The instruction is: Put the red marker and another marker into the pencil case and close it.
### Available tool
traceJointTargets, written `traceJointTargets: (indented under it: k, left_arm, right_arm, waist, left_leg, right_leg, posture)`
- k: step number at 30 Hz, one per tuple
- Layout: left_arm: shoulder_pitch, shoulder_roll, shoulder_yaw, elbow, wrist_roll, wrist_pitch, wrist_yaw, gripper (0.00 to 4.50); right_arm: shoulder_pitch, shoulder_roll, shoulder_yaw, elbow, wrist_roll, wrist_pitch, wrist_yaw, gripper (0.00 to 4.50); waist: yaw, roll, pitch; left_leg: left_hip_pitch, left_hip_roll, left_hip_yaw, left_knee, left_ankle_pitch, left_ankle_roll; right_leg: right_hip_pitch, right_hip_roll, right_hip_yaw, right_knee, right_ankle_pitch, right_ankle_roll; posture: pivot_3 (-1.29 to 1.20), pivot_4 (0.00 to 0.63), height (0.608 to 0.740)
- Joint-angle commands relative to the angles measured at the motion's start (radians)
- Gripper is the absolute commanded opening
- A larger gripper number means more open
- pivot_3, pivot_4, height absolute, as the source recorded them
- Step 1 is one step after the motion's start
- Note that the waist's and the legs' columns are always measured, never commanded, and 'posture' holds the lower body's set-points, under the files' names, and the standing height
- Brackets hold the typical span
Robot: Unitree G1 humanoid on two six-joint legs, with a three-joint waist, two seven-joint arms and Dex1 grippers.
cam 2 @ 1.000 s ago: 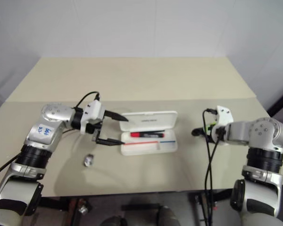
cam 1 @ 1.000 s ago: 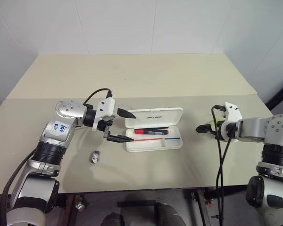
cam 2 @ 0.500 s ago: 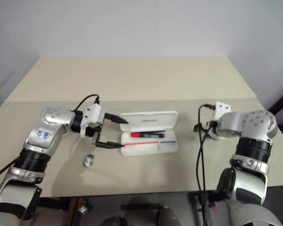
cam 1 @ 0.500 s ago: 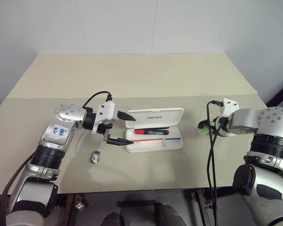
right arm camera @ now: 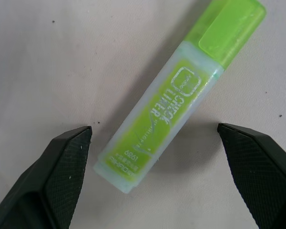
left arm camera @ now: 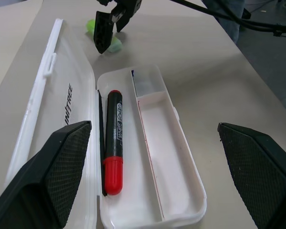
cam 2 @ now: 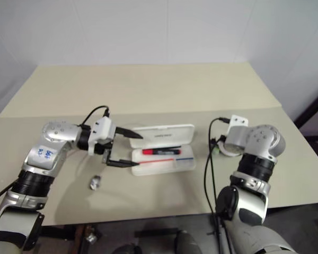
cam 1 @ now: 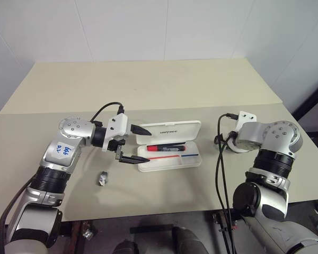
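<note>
**Lining up on the green marker**

Hovering my right pincer [right arm camera: 152, 179] wide over the green marker [right arm camera: 174, 102], which lies flat on the table between its fingers. It looks light, stiff and slick, so I'd pinch mid-barrel. My left pincer [cam 1: 139, 144] gapes beside the case [cam 1: 169, 159], where the red marker [left arm camera: 113, 142] lies.

My two arms are silver-grey metal with black ribbed collars at the joints. The left arm [cam 1: 63, 159], at the frame's left, has a rounded silver joint dotted with small dark screws and a white sticker with blue handwriting. A black cable loops over its white wrist block. The right arm [cam 1: 270, 148], at the right, trails long black cables. Gripper fingers [left arm camera: 62, 167] are black, with cross-hatched pads.
</note>
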Motion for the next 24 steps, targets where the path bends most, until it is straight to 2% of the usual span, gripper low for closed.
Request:
traceJointTargets:
  k: [1,4,12,18,21,24]
  left_arm:
    - [0.007,0.017,0.032,-0.048,-0.018,0.007,0.009,4.5]
    - [0.012,0.021,0.034,-0.057,-0.019,0.012,0.011,4.5]
    - [0.023,0.03,0.042,-0.073,-0.022,0.022,0.017,4.5]
    - [0.028,0.033,0.046,-0.082,-0.024,0.028,0.019,4.5]
    - [0.029,0.034,0.047,-0.082,-0.024,0.029,0.019,4.5]
    - [0.027,0.032,0.047,-0.078,-0.024,0.028,0.019,4.5]
  right_arm:
    - [-0.015,0.019,0.003,-0.021,-0.073,-0.016,0.056,4.46]
    - [-0.018,0.041,0.018,-0.033,-0.131,-0.016,0.096,3.86]
    - [-0.032,0.082,0.019,-0.065,-0.25,0.003,0.195,1.17]
    - [-0.039,0.081,0.022,-0.08,-0.304,0.015,0.265,1.07]
    - [-0.023,0.032,0.067,-0.094,-0.321,0.015,0.321,1.07]
    - [0.014,-0.082,0.149,-0.104,-0.345,-0.025,0.399,1.07]
  waist:
    - [0.0,0.0,0.0]
    - [0.0,0.0,0.0]
    - [0.0,0.0,0.0]
    - [0.0,0.0,0.0]
    - [-0.001,0.0,0.0]
    - [0.003,0.0,0.0]
  left_leg:
    - [0.0,0.0,0.0,0.0,0.0,0.0]
    - [0.0,-0.001,0.0,0.001,0.0,0.0]
    - [0.0,-0.001,0.0,-0.001,0.0,0.0]
    - [0.0,-0.001,0.0,-0.002,0.0,0.0]
    - [0.0,-0.001,0.0,-0.003,0.0,0.0]
    - [0.0,-0.001,0.0,-0.005,0.0,0.0]
  right_leg:
    - [0.0,0.0,0.0,0.0,0.0,0.0]
    - [0.0,-0.001,0.0,0.0,0.0,0.0]
    - [0.0,0.0,0.0,0.0,0.0,0.0]
    - [0.0,-0.001,0.0,-0.001,0.0,0.0]
    - [0.0,-0.001,0.0,-0.002,0.0,0.0]
    - [0.0,-0.001,0.0,-0.004,0.0,0.0]
  posture:
    - [0.0,0.15,0.74]
    - [0.0,0.15,0.74]
    - [0.0,0.15,0.74]
    - [0.0,0.15,0.74]
    - [0.0,0.15,0.74]
    - [0.0,0.15,0.74]
